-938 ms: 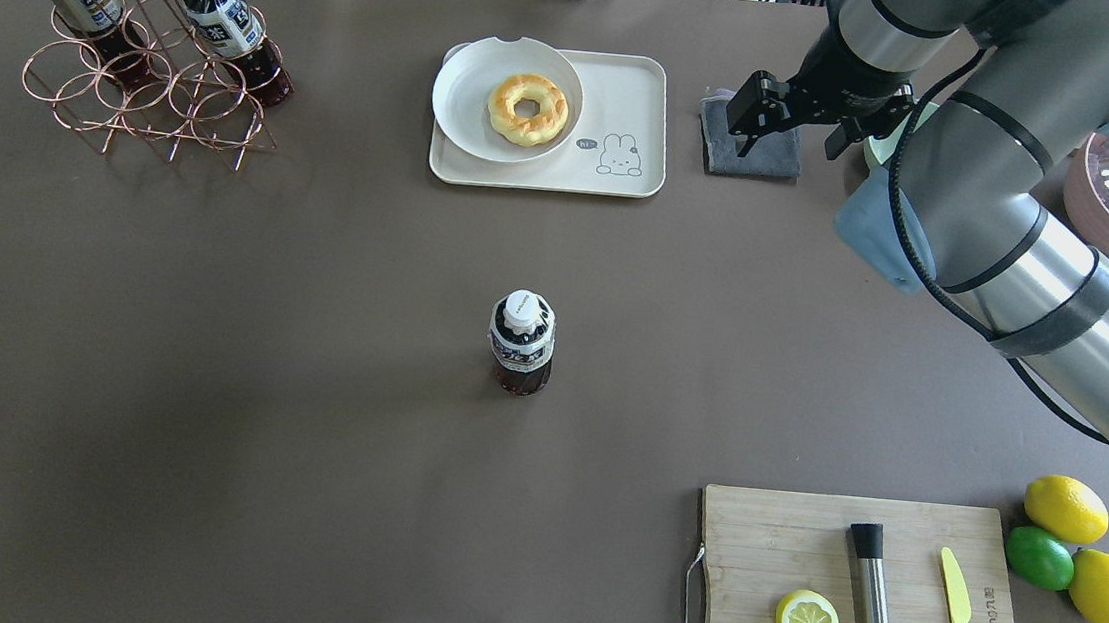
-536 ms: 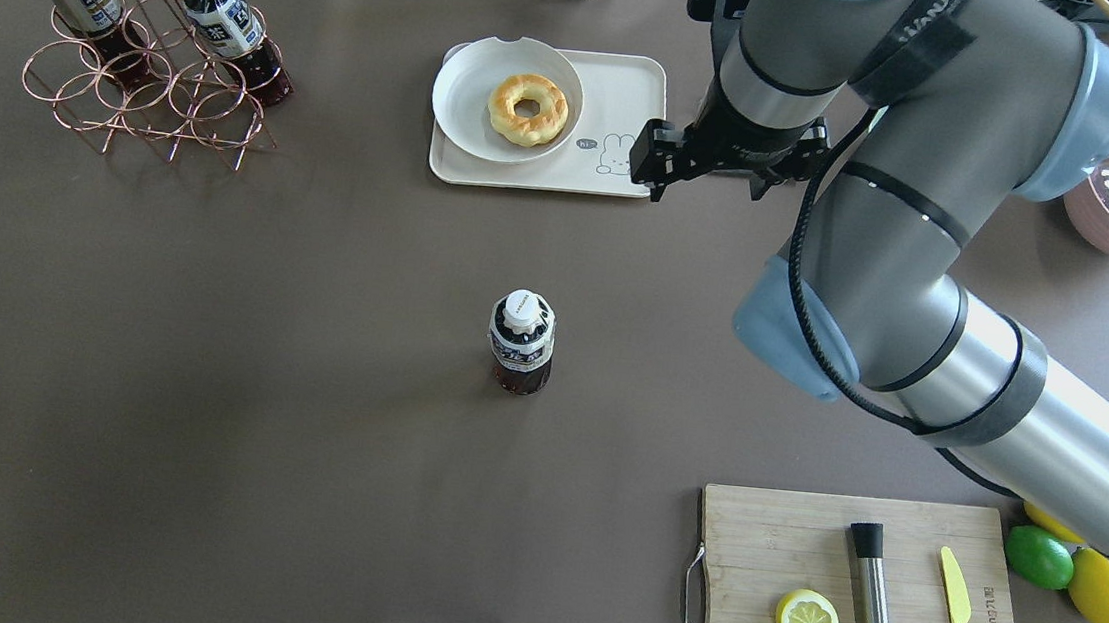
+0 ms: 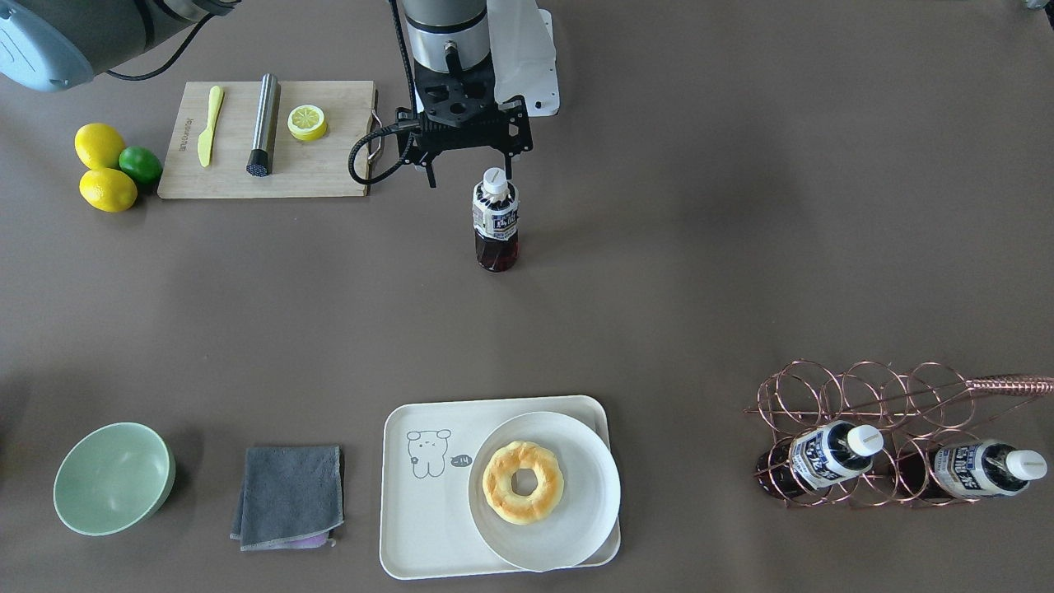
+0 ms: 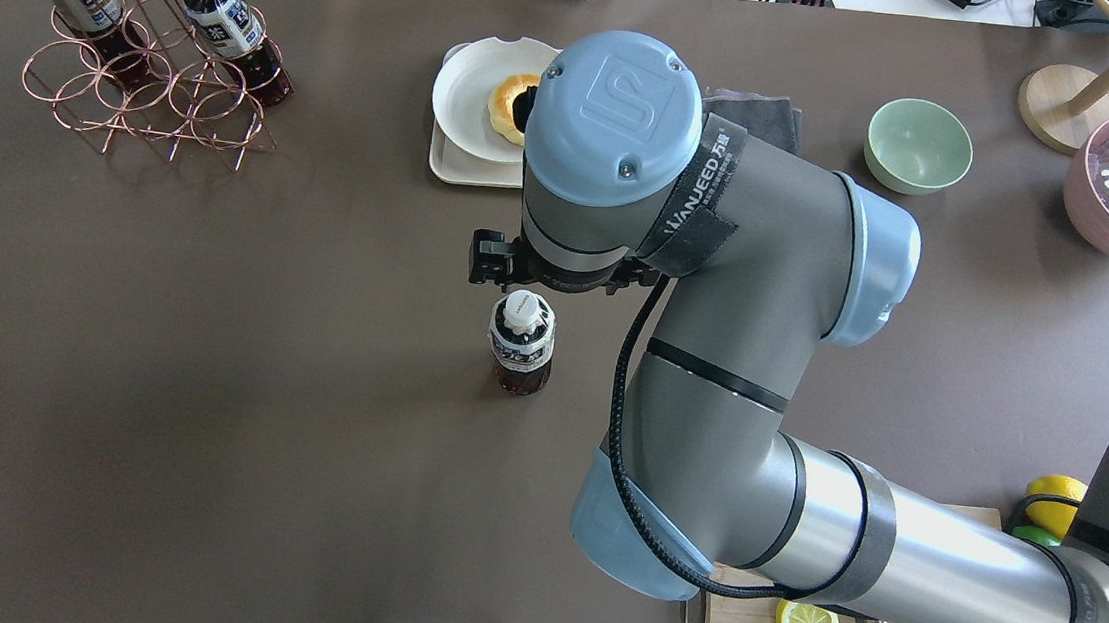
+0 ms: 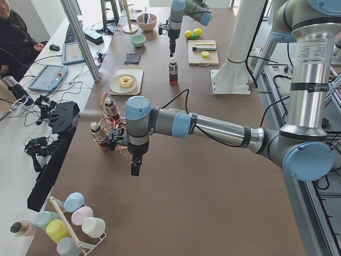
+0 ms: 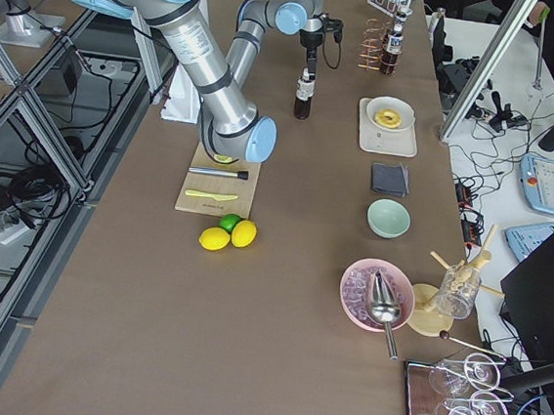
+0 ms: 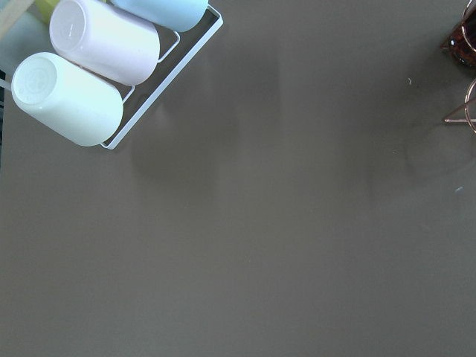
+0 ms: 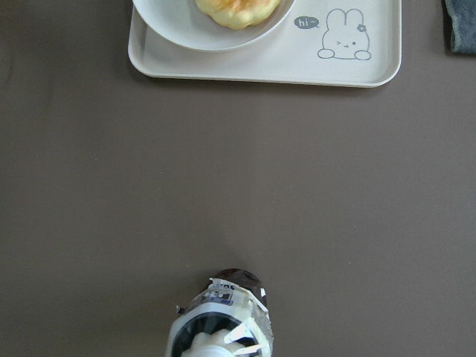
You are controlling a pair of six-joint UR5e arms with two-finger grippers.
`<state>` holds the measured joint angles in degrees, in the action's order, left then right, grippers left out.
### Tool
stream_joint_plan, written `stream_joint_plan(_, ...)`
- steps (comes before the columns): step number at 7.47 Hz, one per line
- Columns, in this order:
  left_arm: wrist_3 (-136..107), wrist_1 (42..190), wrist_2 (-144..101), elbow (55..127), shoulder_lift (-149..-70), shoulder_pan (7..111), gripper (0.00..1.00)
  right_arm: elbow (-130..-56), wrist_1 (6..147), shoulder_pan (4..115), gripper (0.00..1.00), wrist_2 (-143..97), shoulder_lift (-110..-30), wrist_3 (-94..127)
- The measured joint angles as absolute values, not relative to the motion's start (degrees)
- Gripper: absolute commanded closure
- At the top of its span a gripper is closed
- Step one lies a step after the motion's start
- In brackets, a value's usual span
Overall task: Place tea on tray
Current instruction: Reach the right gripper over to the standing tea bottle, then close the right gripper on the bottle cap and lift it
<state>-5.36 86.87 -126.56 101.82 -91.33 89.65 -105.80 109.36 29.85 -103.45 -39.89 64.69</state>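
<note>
Tea bottle (image 4: 521,344): upright mid-table, long axis vertical, just at 6 o'clock of right gripper (image 3: 469,175) seen overhead; jaws apart, empty; tray (image 4: 466,171) well apart at 12 o'clock; right arm nearer

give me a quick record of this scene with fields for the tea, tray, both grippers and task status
tea bottle: upright on the table, ungripped
tray: holds plate with doughnut; end with cartoon drawing bare
right gripper: open, above the bottle's cap
left gripper: far from the tea bottle; open or shut cannot be told
status: tea not yet on tray
</note>
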Motion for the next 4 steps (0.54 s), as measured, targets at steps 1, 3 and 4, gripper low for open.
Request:
stream_joint_plan(1, -5.36, 86.87, -126.56, 101.72, -91.61, 89.65, 0.02, -104.58, 109.34, 29.32, 0.0, -103.27, -38.69, 64.81)
stream_joint_plan(3, -5.36, 86.88, -126.56, 100.49, -92.58, 89.65, 0.02, -101.13, 109.25, 28.8, 0.06, -103.16, -35.85, 64.77)
stream_joint_plan(4, -5.36, 86.91, -126.56, 99.97, -92.89, 89.65, 0.02, -100.39, 109.33, 28.9, 0.12, -103.1, -35.45, 64.2)
